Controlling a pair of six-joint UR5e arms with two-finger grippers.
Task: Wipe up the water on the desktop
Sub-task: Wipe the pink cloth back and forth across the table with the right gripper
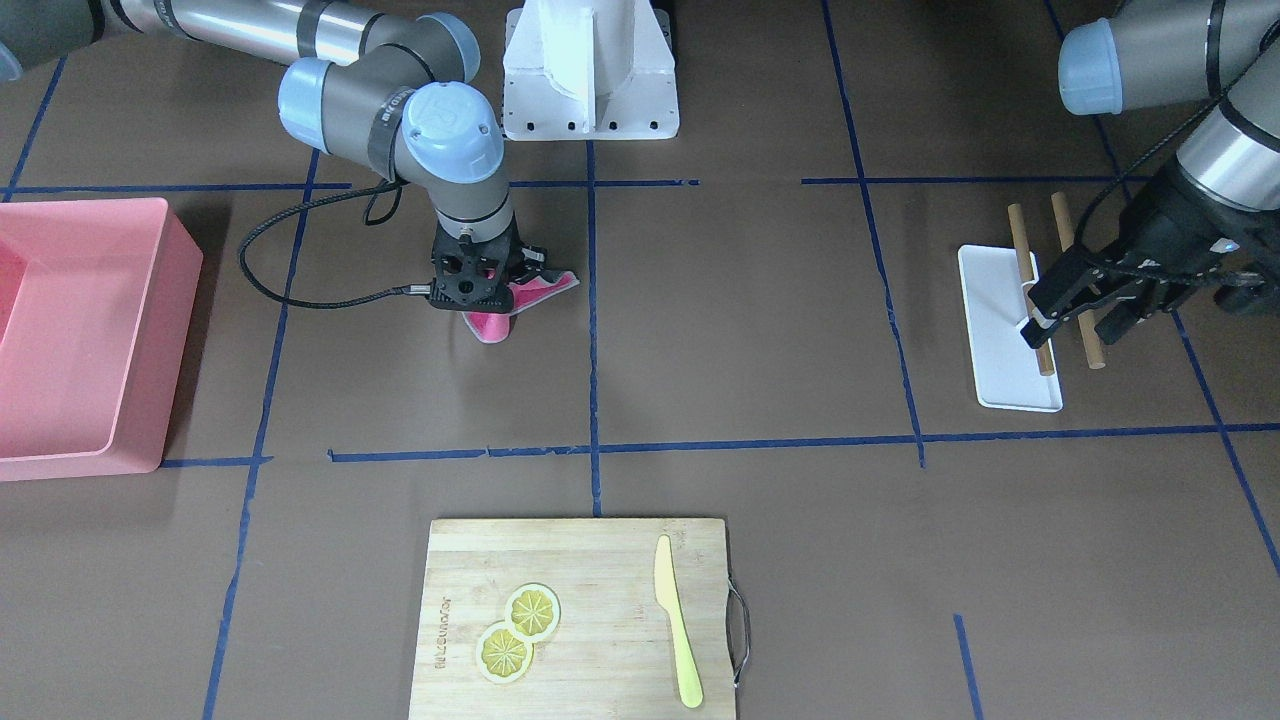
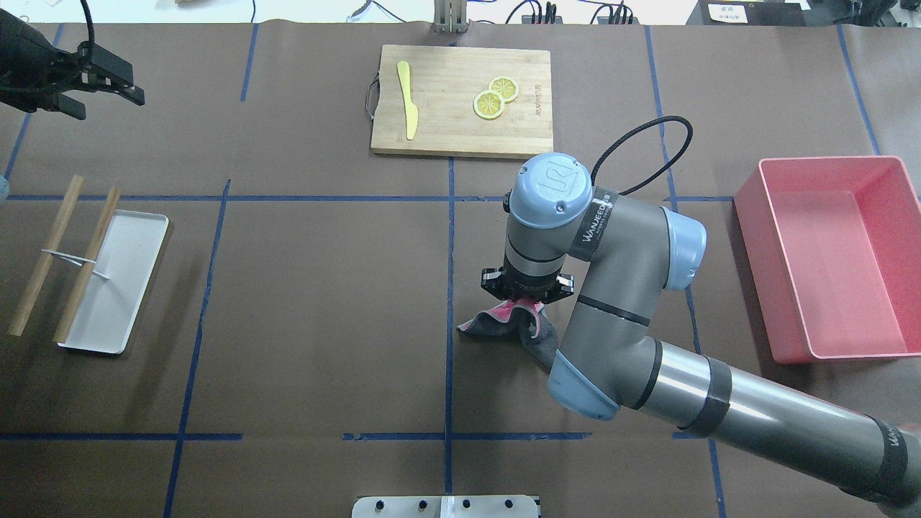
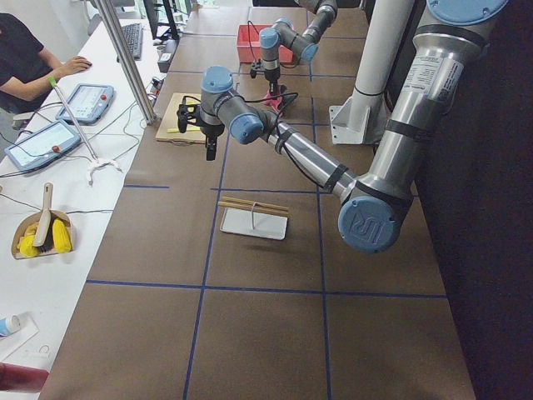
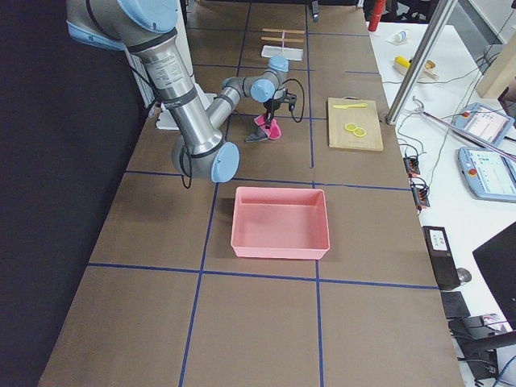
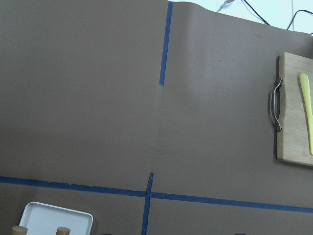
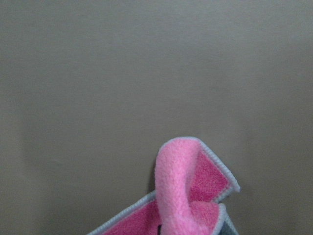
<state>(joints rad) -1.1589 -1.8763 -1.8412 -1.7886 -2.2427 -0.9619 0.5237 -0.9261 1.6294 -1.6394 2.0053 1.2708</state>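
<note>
The desktop [image 2: 324, 302] is a dark-brown surface crossed by blue tape lines; I see no water on it. My right gripper [image 2: 527, 291] points straight down near the table's middle and is shut on a pink and grey cloth [image 2: 504, 318]. The cloth hangs from the gripper and its lower folds touch the desktop. It also shows in the front view [image 1: 545, 290] and the right wrist view [image 6: 186, 186]. My left gripper [image 1: 1072, 330] is open and empty, raised above the desktop near the white tray [image 1: 1000, 370].
A pink bin [image 2: 827, 345] stands on the robot's right. A bamboo cutting board [image 2: 446, 129] with two lemon slices [image 2: 495, 97] and a yellow knife [image 2: 409, 108] lies at the far side. Two wooden sticks [image 2: 65, 255] rest across the white tray.
</note>
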